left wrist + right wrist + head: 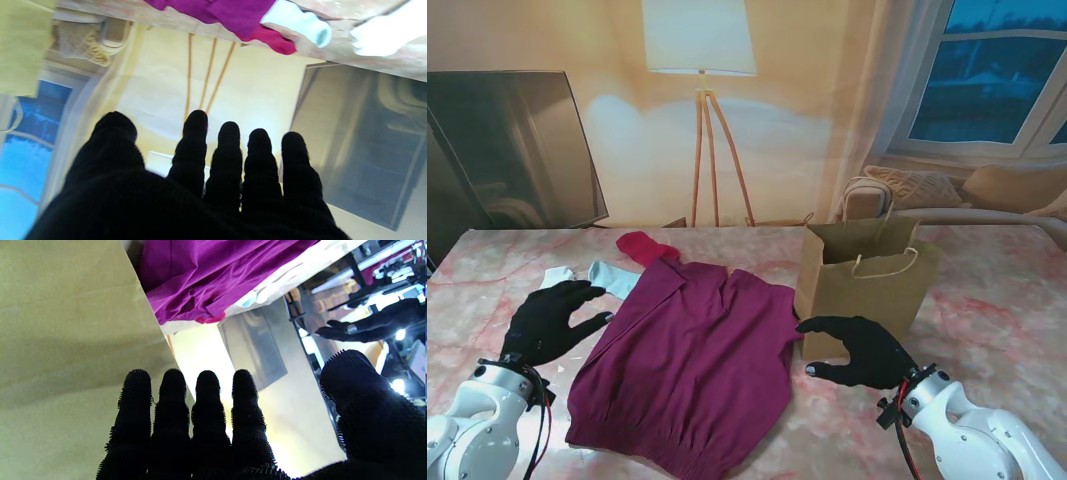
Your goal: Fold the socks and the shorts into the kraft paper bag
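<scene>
Maroon shorts (689, 365) lie spread flat in the middle of the table, also seen as purple cloth (227, 11) (206, 276). A red sock (647, 246) pokes out past their far edge. Pale blue socks (599, 277) (300, 25) lie at their far left corner. The kraft paper bag (867, 285) (66, 340) stands upright and open to the right of the shorts. My left hand (552, 322) (186, 186) hovers open at the shorts' left edge, close to the pale socks. My right hand (859, 352) (206, 426) is open just in front of the bag, beside the shorts' right edge.
The marble table (987, 330) stretches to the right past the bag. Behind it stand a floor lamp (702, 120), a dark screen (512, 150) at the left and a sofa with cushions (947, 195) under a window.
</scene>
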Robot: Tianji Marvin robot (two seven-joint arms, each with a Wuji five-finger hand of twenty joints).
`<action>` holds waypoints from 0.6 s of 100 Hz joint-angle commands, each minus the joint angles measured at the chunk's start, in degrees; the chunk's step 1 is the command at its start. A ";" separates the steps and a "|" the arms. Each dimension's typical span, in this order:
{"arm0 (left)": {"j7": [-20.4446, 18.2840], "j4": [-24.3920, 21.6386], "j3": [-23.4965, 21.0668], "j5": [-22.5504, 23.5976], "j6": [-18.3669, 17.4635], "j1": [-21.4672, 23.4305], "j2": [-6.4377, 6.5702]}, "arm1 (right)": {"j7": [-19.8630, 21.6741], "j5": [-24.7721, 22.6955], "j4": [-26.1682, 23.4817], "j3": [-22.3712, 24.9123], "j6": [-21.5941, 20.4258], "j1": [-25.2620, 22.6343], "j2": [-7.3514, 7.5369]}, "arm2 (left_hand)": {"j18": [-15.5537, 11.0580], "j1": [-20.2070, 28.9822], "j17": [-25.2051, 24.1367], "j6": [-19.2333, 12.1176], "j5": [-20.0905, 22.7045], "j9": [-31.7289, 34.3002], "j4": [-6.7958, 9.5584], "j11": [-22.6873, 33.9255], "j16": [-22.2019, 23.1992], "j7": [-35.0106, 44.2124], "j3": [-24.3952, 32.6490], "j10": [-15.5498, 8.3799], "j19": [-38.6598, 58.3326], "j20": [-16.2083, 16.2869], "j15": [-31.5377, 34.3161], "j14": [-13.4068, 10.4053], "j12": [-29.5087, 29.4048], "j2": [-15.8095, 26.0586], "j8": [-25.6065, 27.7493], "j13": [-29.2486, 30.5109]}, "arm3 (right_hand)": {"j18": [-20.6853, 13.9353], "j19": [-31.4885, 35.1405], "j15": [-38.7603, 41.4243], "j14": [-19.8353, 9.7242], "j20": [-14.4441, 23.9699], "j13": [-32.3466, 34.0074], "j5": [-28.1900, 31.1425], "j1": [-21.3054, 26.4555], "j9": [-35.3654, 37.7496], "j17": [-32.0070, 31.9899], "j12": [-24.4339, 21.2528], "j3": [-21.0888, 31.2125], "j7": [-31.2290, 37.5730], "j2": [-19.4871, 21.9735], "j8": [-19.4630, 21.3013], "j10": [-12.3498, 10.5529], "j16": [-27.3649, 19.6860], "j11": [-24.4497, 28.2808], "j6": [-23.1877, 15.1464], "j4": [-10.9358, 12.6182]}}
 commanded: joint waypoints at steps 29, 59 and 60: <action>-2.75 12.09 -2.02 -1.97 4.29 -7.73 1.11 | 1.04 0.39 1.59 -1.84 0.70 1.17 0.10 | -2.48 -8.98 -6.44 2.74 -1.77 -5.03 0.46 -1.44 -0.67 -2.27 -1.80 0.03 -6.12 -2.32 -2.01 -1.42 -0.71 10.46 -2.14 -5.48 | -0.72 1.64 0.20 -2.12 -0.53 -0.67 -0.95 -1.54 -1.23 -0.98 0.31 -1.77 -0.81 1.76 0.00 -1.20 -0.04 1.35 -1.28 2.31; -9.81 19.94 -0.97 -4.93 9.27 -14.56 2.13 | 1.68 1.34 3.21 -3.85 1.66 2.76 0.18 | -3.10 -13.29 -9.54 3.73 -7.55 -11.56 -0.27 -2.63 -2.70 -4.94 -3.98 -1.13 -12.92 -5.10 -4.20 -3.75 -2.03 14.42 -3.63 -11.29 | -0.49 1.81 0.17 -2.06 -0.08 -0.65 -0.94 -1.51 -1.47 -1.00 0.56 -1.84 -0.73 1.78 0.05 -1.18 0.10 1.88 -1.33 2.34; -10.16 20.06 -0.94 -4.99 9.47 -14.69 2.18 | 1.70 1.37 3.24 -3.90 1.69 2.81 0.18 | -3.14 -13.30 -9.56 3.79 -7.77 -11.72 -0.27 -2.67 -2.71 -5.03 -3.98 -1.19 -13.04 -5.10 -4.22 -3.81 -2.05 14.39 -3.67 -11.37 | -0.51 1.82 0.16 -2.08 -0.06 -0.68 -1.01 -1.55 -1.49 -1.00 0.56 -1.85 -0.76 1.83 0.04 -1.27 0.10 1.89 -1.33 2.34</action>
